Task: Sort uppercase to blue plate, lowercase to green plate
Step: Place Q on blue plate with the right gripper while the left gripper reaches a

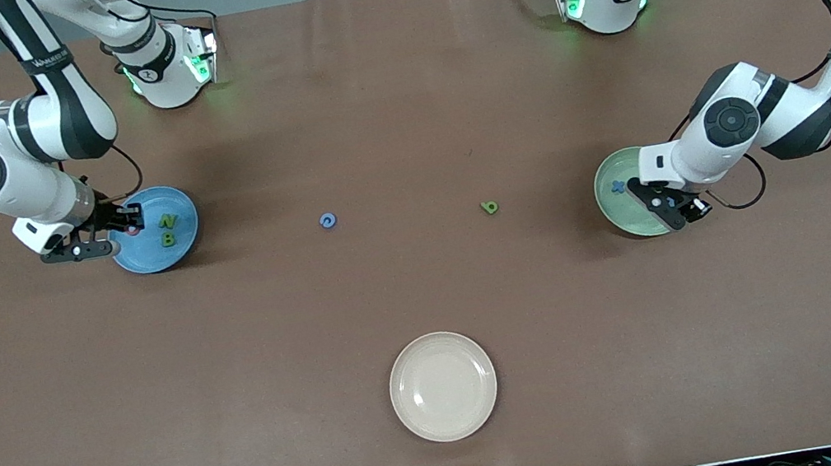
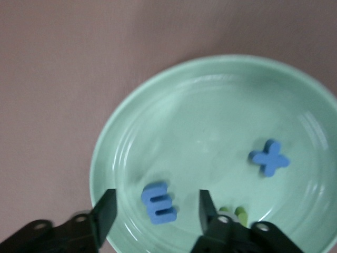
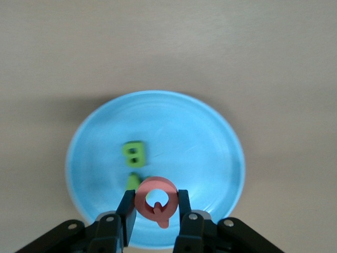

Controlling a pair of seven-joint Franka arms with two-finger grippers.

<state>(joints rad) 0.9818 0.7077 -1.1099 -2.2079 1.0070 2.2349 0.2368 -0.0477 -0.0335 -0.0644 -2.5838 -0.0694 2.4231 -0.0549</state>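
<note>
Two round shallow plates with raised rims sit at the ends of a brown matte cloth-like table cover, and a third lies near the front camera. Starting at the right arm's end: the right gripper hangs over the glossy sky-blue plate, its black fingers pinched on a red ring-shaped letter with a small tail — chunky and foam-like. On the plate lie a green N and, nearer the front camera, a green B, both blocky. Mid-table, apart from every plate, rests a small blue curled letter, and toward the left arm's end a tiny green rounded letter. Closest to the front camera sits the smooth cream plate. At the left arm's end, the left gripper hovers low over the pale mint-green plate, jaws spread wide, with a blue comb-shaped letter lying on the plate between them — untouched by either finger. A blue cross-shaped piece lies on the same plate, and a sliver of a green piece shows beside one finger.
</note>
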